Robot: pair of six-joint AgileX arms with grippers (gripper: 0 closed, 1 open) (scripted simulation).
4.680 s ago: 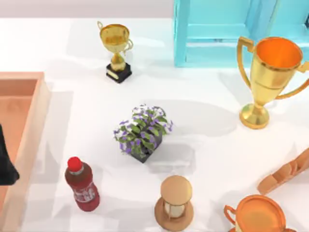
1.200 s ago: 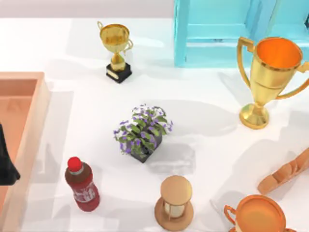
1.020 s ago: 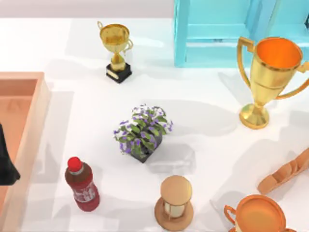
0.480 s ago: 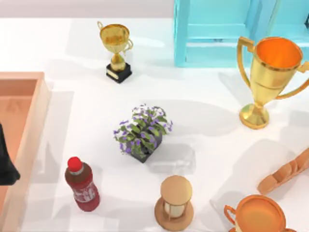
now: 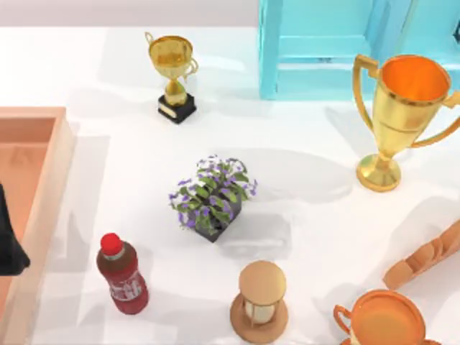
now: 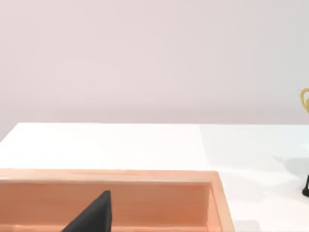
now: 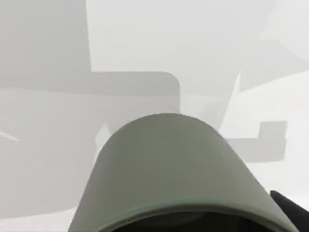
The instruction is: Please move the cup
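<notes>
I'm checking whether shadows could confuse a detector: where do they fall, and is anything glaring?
Top view: soft grey shadows lie on the table beside the plant and near the bread; no harsh glare. Right wrist view: angular grey shadows cross the white surface behind the cup. Left wrist view: even light, with a faint shadow at the tray.

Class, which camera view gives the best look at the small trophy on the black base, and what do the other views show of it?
The top view: the small trophy stands whole there, gold bowl, handles and black base, left of the blue cabinet. The left wrist view catches a sliver of its handle and base at the frame edge. The right wrist view has a grey-green cup close up instead.
</notes>
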